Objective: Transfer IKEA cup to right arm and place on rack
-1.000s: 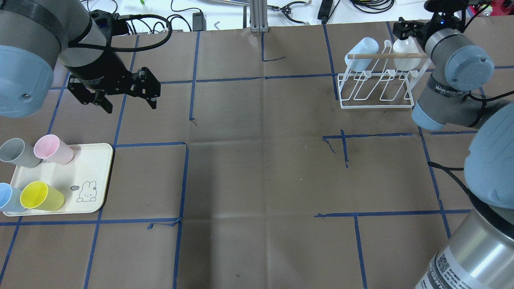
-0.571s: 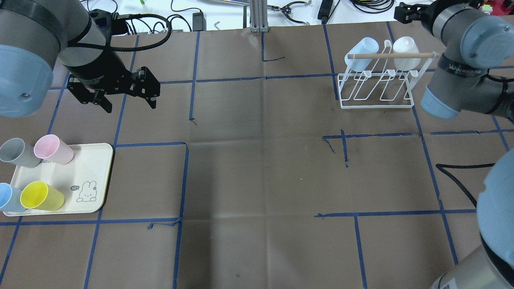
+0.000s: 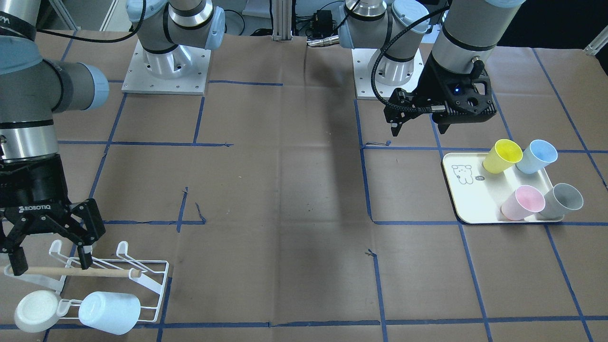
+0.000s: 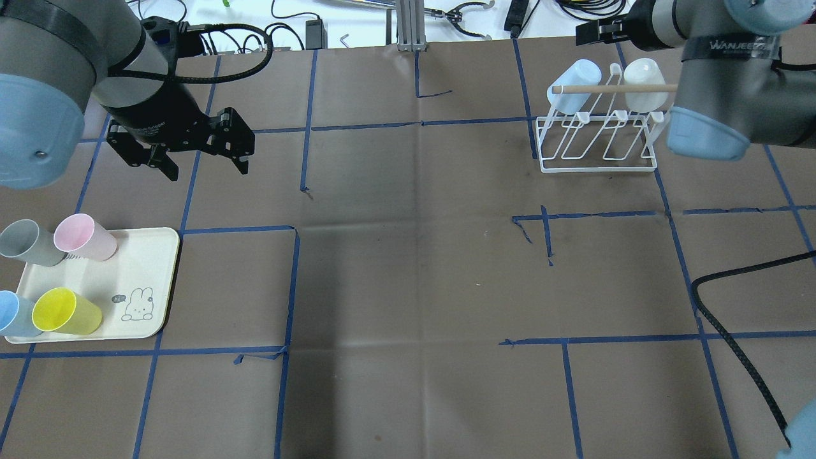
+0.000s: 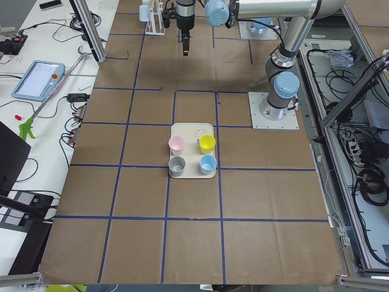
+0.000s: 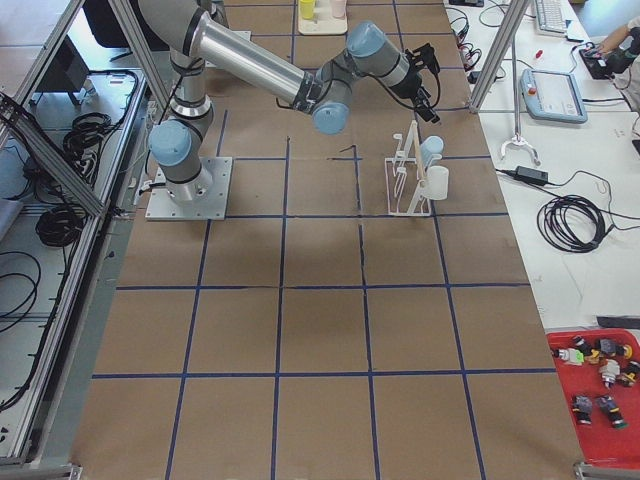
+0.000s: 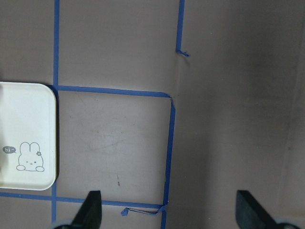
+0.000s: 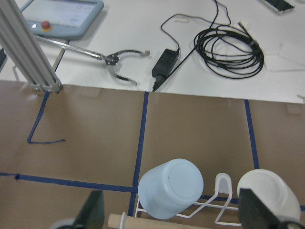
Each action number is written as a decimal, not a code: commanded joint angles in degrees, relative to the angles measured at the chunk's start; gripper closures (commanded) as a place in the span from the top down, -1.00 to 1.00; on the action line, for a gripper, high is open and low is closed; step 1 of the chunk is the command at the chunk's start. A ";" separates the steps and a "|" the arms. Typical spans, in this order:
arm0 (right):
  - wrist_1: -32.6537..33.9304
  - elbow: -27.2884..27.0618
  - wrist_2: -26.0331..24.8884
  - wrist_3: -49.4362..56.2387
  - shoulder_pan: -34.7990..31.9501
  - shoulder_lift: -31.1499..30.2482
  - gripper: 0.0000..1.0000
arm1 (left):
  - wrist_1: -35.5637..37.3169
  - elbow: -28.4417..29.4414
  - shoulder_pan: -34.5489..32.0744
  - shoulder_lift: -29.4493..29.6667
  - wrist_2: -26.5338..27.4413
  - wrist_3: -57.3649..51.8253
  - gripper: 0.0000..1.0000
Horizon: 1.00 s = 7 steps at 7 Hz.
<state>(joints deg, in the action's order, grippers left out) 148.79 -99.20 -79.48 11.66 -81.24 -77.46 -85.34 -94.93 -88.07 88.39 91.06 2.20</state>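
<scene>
Plainly white wire rack (image 4: 598,169), wooden dowel (image 4: 612,89); left gripper (image 4: 208,169), right gripper (image 3: 51,265) jaws apart.

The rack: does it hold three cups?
No, the rack holds only two cups, a pale blue cup and a white cup.

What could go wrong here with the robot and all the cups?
1. The right tool hangs open high above the rack, well clear of its wooden dowel. A wrong move might bump the rack and shake off the pale blue cup or the white cup.
2. On the tray, the pink cup and the grey cup stand very close together. The open left tool could knock one over while reaching for the other.
</scene>
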 commanded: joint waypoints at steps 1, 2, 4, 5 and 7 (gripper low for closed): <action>-18.54 4.09 -3.73 -0.41 -3.56 -3.56 1.00 | 0.00 -0.08 0.00 -0.06 0.00 0.00 0.99; -25.24 5.58 -8.01 -2.93 -6.19 -4.79 1.00 | 0.00 -0.08 0.00 -0.06 0.00 0.00 0.99; -36.49 6.13 -12.36 -12.40 -10.77 -8.12 1.00 | 0.00 -0.08 0.00 -0.06 -0.09 0.00 0.99; -43.43 6.21 -12.28 -15.93 -12.61 -10.67 1.00 | 0.00 -0.08 0.00 -0.06 -0.09 0.00 0.99; -50.95 6.13 -12.19 -15.88 -12.89 -14.46 1.00 | 0.00 -0.08 0.00 -0.06 -0.09 0.09 0.99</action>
<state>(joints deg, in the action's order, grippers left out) 102.36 -93.04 -91.68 -3.64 -93.69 -89.77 -85.34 -95.01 -88.10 88.33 90.97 2.25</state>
